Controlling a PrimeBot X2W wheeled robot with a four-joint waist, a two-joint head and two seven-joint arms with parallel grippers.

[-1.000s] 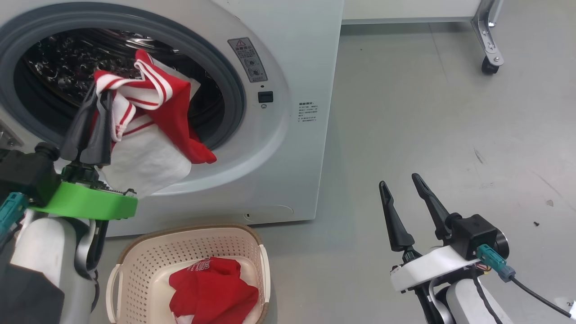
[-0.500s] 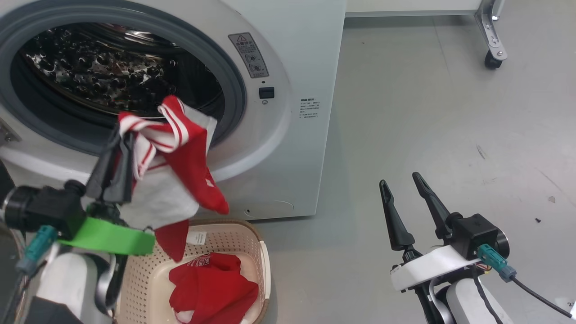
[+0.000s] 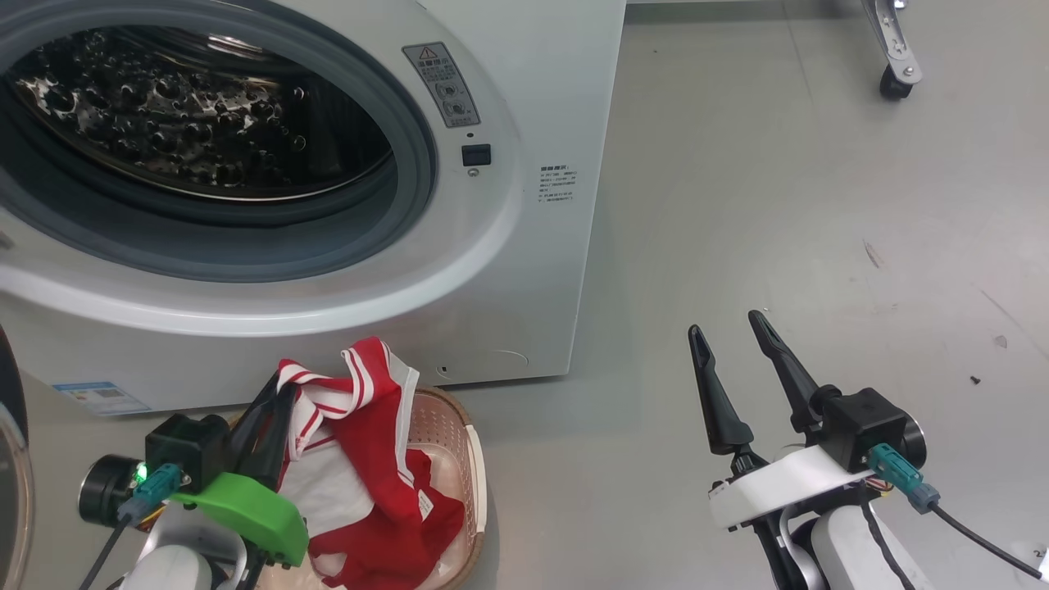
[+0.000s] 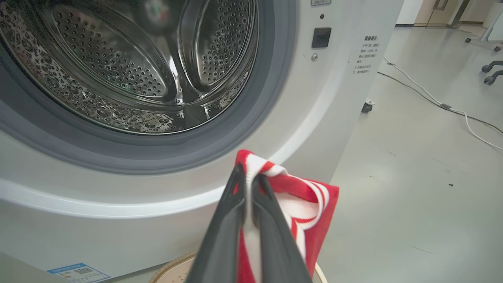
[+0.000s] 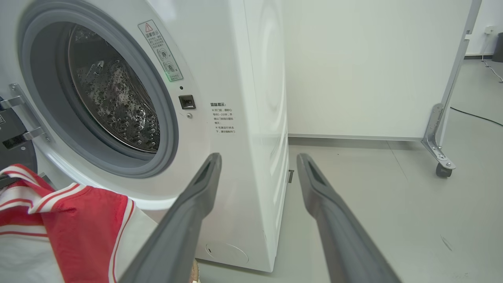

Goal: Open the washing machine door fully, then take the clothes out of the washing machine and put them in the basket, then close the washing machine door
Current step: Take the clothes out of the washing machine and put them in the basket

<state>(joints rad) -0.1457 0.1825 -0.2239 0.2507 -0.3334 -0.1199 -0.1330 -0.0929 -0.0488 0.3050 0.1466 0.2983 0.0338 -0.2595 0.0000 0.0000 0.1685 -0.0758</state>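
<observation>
The white washing machine (image 3: 541,98) stands with its grey-ringed mouth uncovered, and no clothes show in the steel drum (image 4: 118,67). A sliver of the washing machine door (image 3: 10,492) shows at the far left edge. My left gripper (image 3: 274,397) is shut on red clothes with white stripes (image 3: 369,442), which hang over and into the cream basket (image 3: 471,459) on the floor below the mouth. The left wrist view shows both fingers pinching the striped hem (image 4: 310,200). My right gripper (image 3: 725,324) stands open over bare floor to the right, with nothing between its fingers (image 5: 196,196).
A white panel on a metal leg with a caster (image 5: 442,169) stands behind the machine's right side. A cable (image 4: 432,102) runs across the grey floor farther off. A blue label (image 3: 98,397) sits low on the machine's front.
My left gripper has carried the striped garment down out of the drum mouth to the basket. The head camera has tilted slightly. The right gripper has stayed put.
</observation>
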